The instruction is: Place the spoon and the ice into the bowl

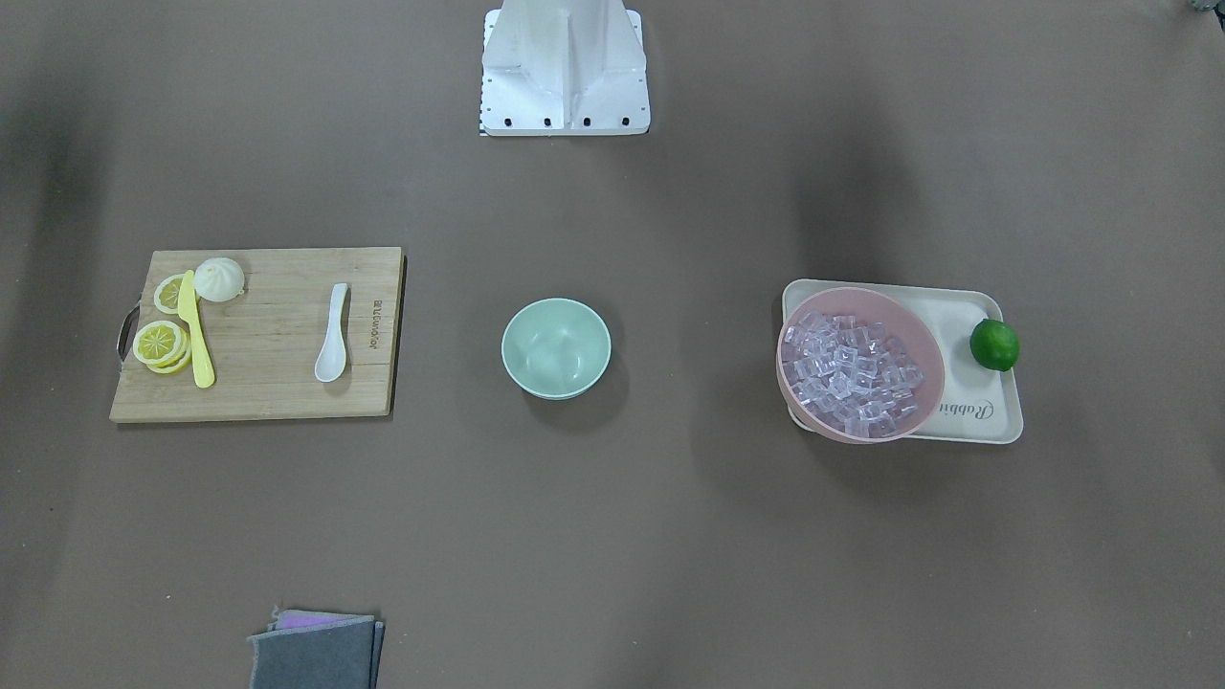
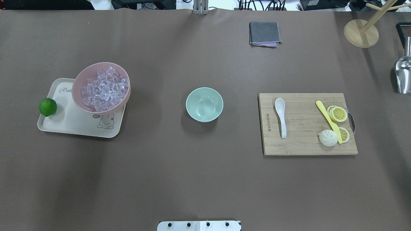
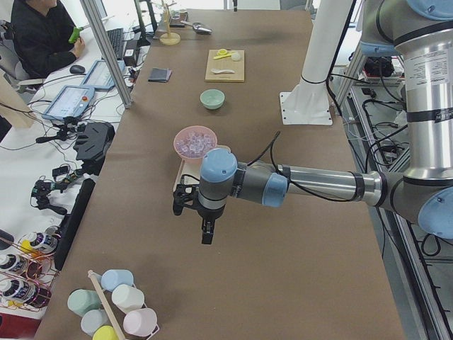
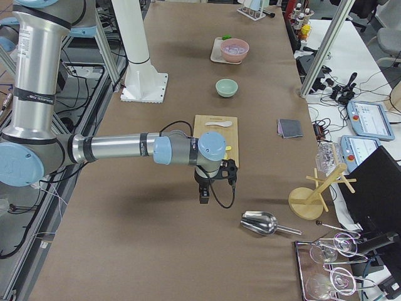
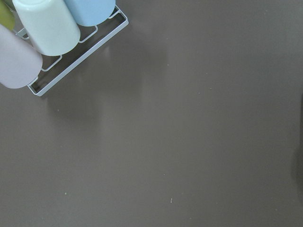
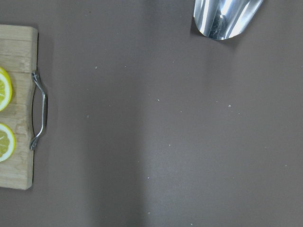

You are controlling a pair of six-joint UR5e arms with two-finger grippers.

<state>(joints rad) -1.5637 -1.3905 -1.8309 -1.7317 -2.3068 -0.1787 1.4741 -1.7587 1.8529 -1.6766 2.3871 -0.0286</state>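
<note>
**While both arms hang off to the sides, spoon, ice and bowl sit apart on the table**

Where the wooden cutting board (image 1: 268, 383) has bare room, the spoon (image 1: 332, 335) lies alone. It is small, white and glossy, with a deep oval scoop and a short curved handle. A yellow knife (image 1: 198, 335), lemon slices (image 1: 160, 342) and a pale round bun-like piece (image 1: 219, 279) share the board's other end, apart from the spoon.

The ice (image 1: 852, 373) is a heap of small clear cubes, many alike, filling the pink bowl (image 1: 909, 321). That bowl stands on a cream tray (image 1: 986, 411), with a green lime (image 1: 994, 344) at the tray's edge beside it.

The bowl (image 1: 556, 346) is mint green, small, round and smooth-walled. It stands upright between board and tray, well apart from both, with nothing in it.

The left gripper (image 3: 207, 237) hangs over bare table past the tray's end, well apart from the ice. The right gripper (image 4: 205, 194) hangs beyond the board's handle end, near a metal scoop (image 4: 260, 222) and away from the spoon. Neither wrist view shows any fingers, and from the side views I cannot tell whether either pair of jaws is released or clenched.
</note>
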